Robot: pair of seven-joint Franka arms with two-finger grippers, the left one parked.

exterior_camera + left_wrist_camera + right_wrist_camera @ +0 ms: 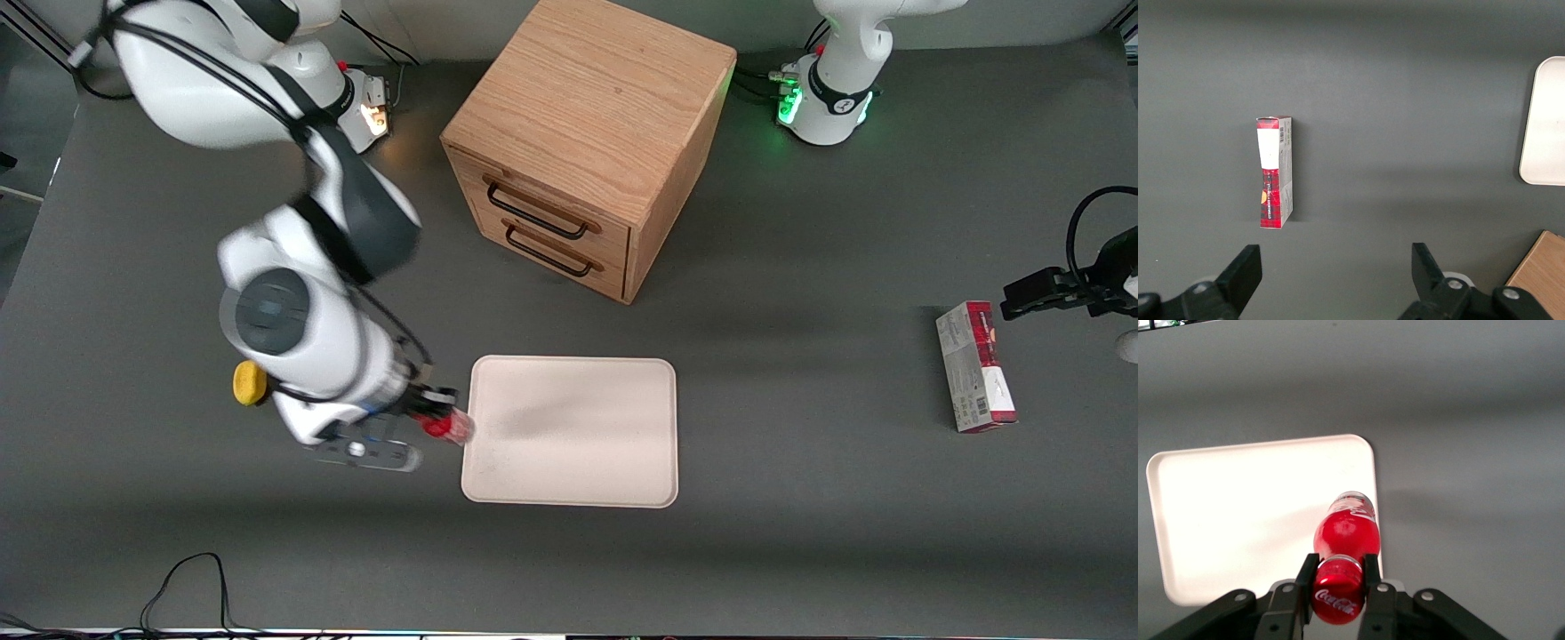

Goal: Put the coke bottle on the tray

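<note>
My right gripper (437,414) is shut on the neck of the coke bottle (447,428), a small red bottle with a red cap. It holds the bottle in the air at the edge of the cream-white tray (573,431) that faces the working arm's end. In the right wrist view the gripper (1338,567) clamps just under the cap, and the bottle (1347,532) hangs down over the tray's rim (1373,487). The bottle's clear base points at the tray edge.
A wooden two-drawer cabinet (587,142) stands farther from the front camera than the tray. A yellow lemon (250,382) lies beside the working arm. A red-and-grey carton (974,366) lies toward the parked arm's end, also in the left wrist view (1275,171).
</note>
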